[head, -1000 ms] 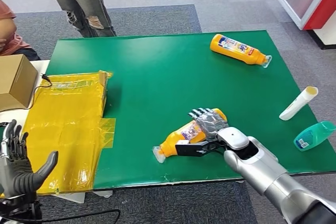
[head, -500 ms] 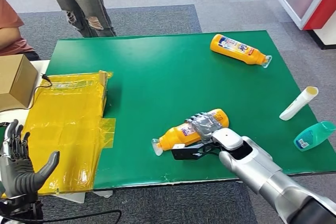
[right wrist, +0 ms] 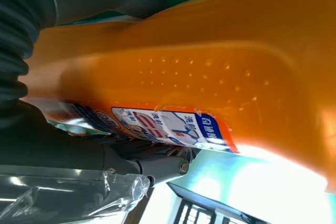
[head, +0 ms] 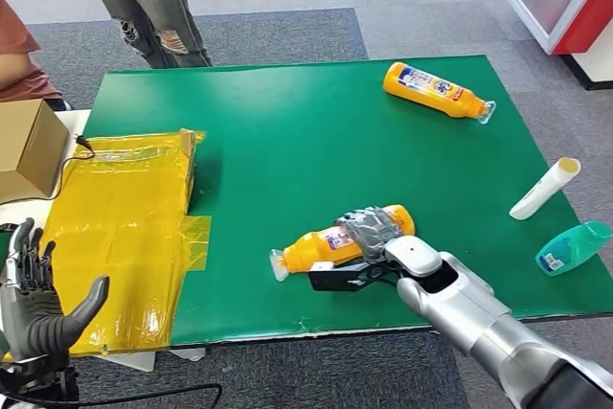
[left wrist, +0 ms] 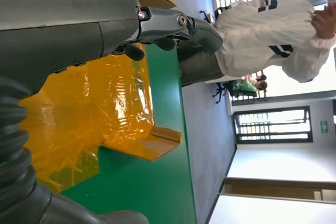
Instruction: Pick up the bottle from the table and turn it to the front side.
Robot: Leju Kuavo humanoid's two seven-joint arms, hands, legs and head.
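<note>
Orange bottle lying on its side near the front edge of the green bench, long axis running roughly left to right, clear cap end pointing toward the robot's left, base end toward the right. Gripped around its fatter half by the right hand, fingers draped over the top, thumb tucked along the near side below; bottle body pressed close against the palm in the right wrist view, label edge showing there. Hard to tell whether lifted clear of the bench or resting on it. Probably needing a roll about that long axis to bring the label face forward, so wrist rotation counts more than reach. Left hand far off past the bench's near-left corner, fingers spread, holding nothing, beside the yellow plastic sheet. Second orange bottle lying well apart at the far right; white tube and teal bottle at the right edge.
</note>
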